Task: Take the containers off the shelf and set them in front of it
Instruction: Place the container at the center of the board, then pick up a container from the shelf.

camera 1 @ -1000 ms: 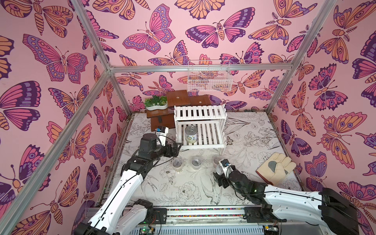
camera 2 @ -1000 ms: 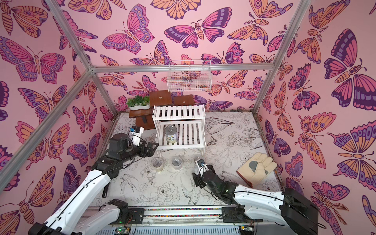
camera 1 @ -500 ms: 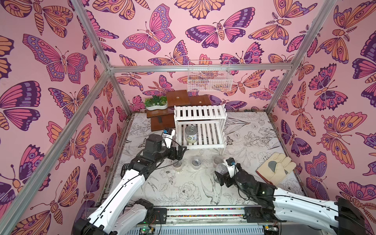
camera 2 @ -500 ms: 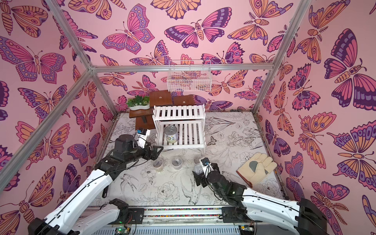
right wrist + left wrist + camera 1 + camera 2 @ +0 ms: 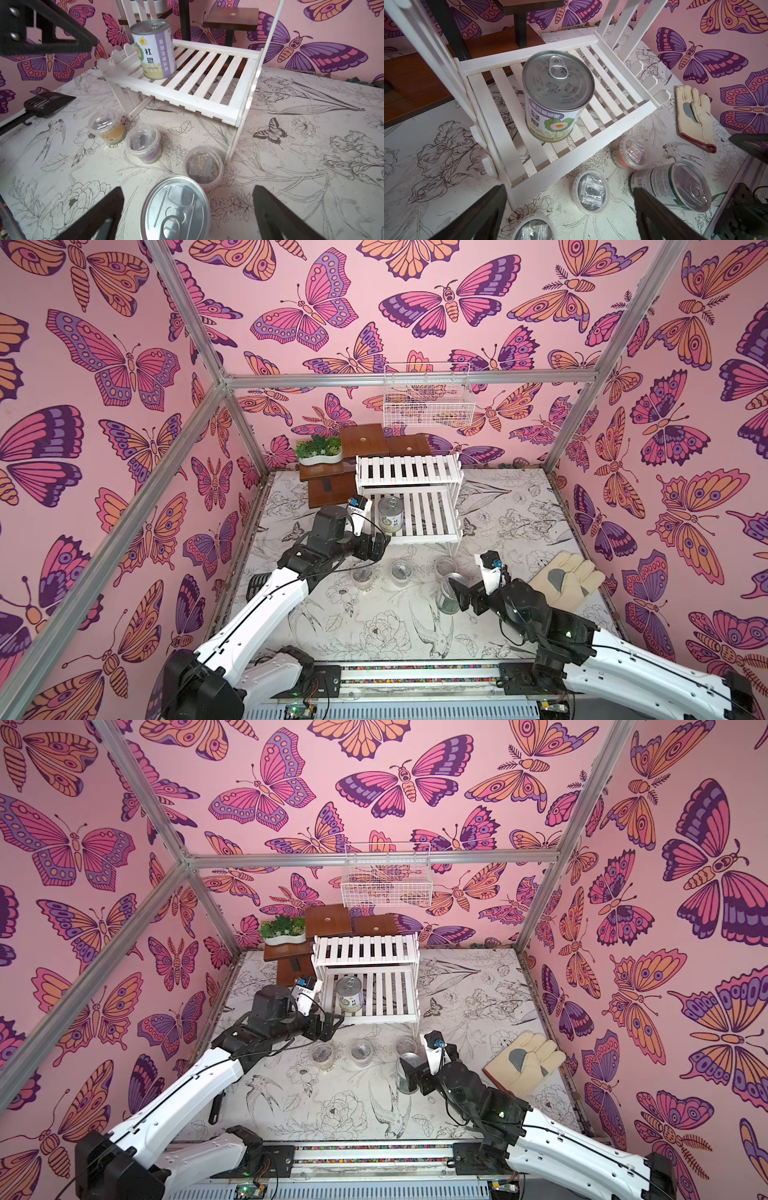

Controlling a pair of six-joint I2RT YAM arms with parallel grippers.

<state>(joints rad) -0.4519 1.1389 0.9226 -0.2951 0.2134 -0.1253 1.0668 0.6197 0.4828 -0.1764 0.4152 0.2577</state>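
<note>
Containers (image 5: pixel 143 143) number five. One pale-labelled can (image 5: pixel 390 516) stands on the shelf's (image 5: pixel 409 472) lower tier. Three cups (image 5: pixel 401 572) and one second can (image 5: pixel 654 182) stand on the table (image 5: pixel 332 626) at the shelf's six o'clock. The left gripper (image 5: pixel 569 188) is spread wide and empty. The right gripper (image 5: pixel 188 190) is wide open and empty, up and back from the second can.

Pink walls (image 5: pixel 374 323) printed with large purple, orange and magenta butterflies close in the space on three sides, framed by silver metal bars (image 5: pixel 407 378). A white wire basket (image 5: pixel 428 406) hangs on the back wall. Lower down stands a brown wooden stepped stand (image 5: pixel 363 440) bearing a white planter (image 5: pixel 319 458) of green plants. The tabletop (image 5: pixel 519 506) is white with black line drawings of flowers and birds, evenly lit
</note>
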